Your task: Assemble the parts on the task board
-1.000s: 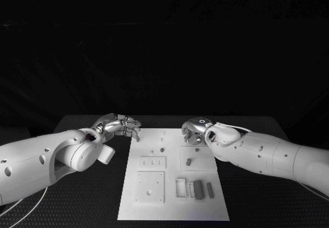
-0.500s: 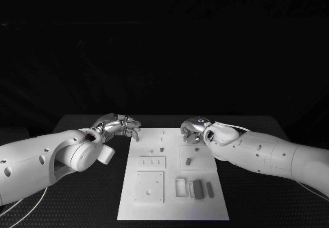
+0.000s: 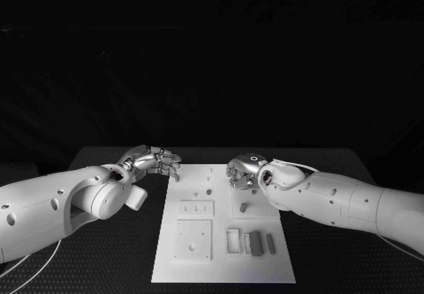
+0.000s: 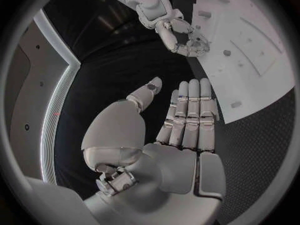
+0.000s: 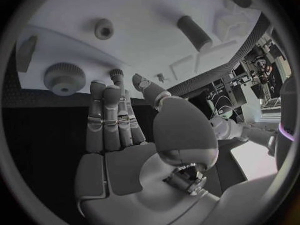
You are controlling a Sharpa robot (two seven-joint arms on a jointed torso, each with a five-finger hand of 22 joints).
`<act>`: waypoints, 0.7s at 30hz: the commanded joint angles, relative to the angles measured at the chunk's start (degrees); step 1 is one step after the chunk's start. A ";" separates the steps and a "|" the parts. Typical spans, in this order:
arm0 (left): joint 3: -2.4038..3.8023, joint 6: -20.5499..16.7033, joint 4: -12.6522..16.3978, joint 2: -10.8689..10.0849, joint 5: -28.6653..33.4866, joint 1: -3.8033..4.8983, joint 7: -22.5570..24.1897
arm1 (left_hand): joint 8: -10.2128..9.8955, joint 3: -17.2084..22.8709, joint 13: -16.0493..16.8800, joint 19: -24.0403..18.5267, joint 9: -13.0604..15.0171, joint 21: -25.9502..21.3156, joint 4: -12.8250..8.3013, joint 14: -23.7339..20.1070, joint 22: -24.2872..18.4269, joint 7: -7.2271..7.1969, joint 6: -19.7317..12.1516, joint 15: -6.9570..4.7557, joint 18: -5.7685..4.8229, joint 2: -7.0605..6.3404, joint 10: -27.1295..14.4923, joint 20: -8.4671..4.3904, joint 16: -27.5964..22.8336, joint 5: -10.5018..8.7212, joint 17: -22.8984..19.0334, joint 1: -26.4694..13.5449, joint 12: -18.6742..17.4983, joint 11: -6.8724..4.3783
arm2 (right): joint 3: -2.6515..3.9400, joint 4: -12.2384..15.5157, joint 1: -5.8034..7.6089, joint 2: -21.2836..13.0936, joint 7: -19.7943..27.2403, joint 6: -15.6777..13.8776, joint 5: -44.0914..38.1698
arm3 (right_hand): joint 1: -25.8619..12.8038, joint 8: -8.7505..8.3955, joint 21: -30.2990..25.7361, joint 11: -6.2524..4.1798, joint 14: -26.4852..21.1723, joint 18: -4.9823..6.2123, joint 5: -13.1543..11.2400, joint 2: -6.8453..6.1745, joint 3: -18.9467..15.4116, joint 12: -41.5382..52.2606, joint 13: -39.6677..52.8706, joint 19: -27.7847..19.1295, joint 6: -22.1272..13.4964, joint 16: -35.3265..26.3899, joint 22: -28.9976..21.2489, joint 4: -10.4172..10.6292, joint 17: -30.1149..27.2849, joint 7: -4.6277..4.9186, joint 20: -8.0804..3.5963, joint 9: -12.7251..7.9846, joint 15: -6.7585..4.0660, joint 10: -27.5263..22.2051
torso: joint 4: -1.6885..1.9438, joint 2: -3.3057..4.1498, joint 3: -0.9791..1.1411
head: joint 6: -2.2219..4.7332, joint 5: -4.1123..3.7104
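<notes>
Silver right hand (image 3: 243,172) is low and empty, fingers apart, over the board's (image 3: 224,269) far edge; left hand (image 3: 156,162) likewise open. Right wrist view reveals a knurled knob (image 5: 64,77).

right hand (image 3: 243,173) hiding task board (image 3: 221,269) far edge

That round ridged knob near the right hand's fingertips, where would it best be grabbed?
Probably by its ridged rim, from straight above. The knob sits flat on the task board with its round face up, so fingers closing around the ridges from the top should hold best. The right hand is open beside it.
</notes>
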 commanded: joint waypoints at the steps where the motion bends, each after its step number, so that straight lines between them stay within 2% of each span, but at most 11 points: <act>1: 0.04 0.85 -0.02 0.12 -0.04 0.09 0.33 | -0.33 0.10 0.09 -0.28 0.04 -0.35 0.32 -0.33 0.06 0.11 -0.30 -0.03 0.23 -0.30 -0.27 0.07 -0.28 -0.32 0.07 -0.06 -0.26 0.03 | -0.13 0.30 -0.19 -0.04 0.45 1.37 0.09 | 0.52 -0.28 0.19 -0.04 -0.35 1.50 0.32 0.20 0.36 0.26 0.04 -0.47 -0.15 0.03 1.31 -0.11 -0.09 0.16 0.02 0.08 0.14 -0.38 | 0.01 0.03 -0.03 | 0.05 -0.03; 12: 0.04 0.83 -0.52 0.15 0.02 0.09 0.34 | -0.33 0.09 0.15 -0.28 0.05 -0.37 0.33 -0.33 0.09 0.11 -0.30 -0.03 0.23 -0.30 -0.28 0.08 -0.32 -0.32 0.13 -0.05 -0.26 0.03 | -0.13 -0.23 -0.19 -0.12 -0.25 -0.38 -0.54 | 0.98 -0.35 0.33 -0.05 -0.33 1.50 0.30 0.04 0.45 0.32 0.02 -0.53 -0.15 0.09 1.32 -0.13 -0.28 0.17 0.00 0.14 0.13 -0.39 | -0.02 0.12 0.02 | 0.07 -0.05; 18: 0.04 0.90 -0.64 0.19 0.02 0.09 0.35 | -0.34 0.08 0.18 -0.28 0.06 -0.38 0.34 -0.33 0.11 0.11 -0.31 -0.02 0.23 -0.30 -0.30 0.08 -0.36 -0.32 0.17 -0.06 -0.27 0.04 | -0.13 0.37 -0.19 -0.45 0.54 -4.03 -0.37 | 1.20 -0.36 0.44 -0.07 -0.26 1.50 0.29 -0.16 0.45 0.36 0.03 -0.52 -0.10 0.16 1.32 -0.13 -0.39 0.16 -0.01 0.19 0.11 -0.35 | 0.00 0.14 0.03 | 0.08 -0.08; 21: 0.04 0.87 -0.81 0.16 0.03 0.09 0.33 | -0.34 0.08 0.20 -0.28 0.06 -0.39 0.35 -0.33 0.11 0.11 -0.31 -0.02 0.23 -0.30 -0.31 0.08 -0.37 -0.32 0.18 -0.06 -0.28 0.04 | -0.11 0.74 -0.19 -0.86 1.05 -4.88 0.58 | 1.44 -0.32 0.67 -0.14 -0.07 1.50 0.28 -0.32 0.43 0.45 0.08 -0.36 0.08 0.33 1.34 -0.10 -0.51 0.10 -0.06 0.28 0.04 -0.16 | 0.01 0.15 0.02 | 0.07 -0.08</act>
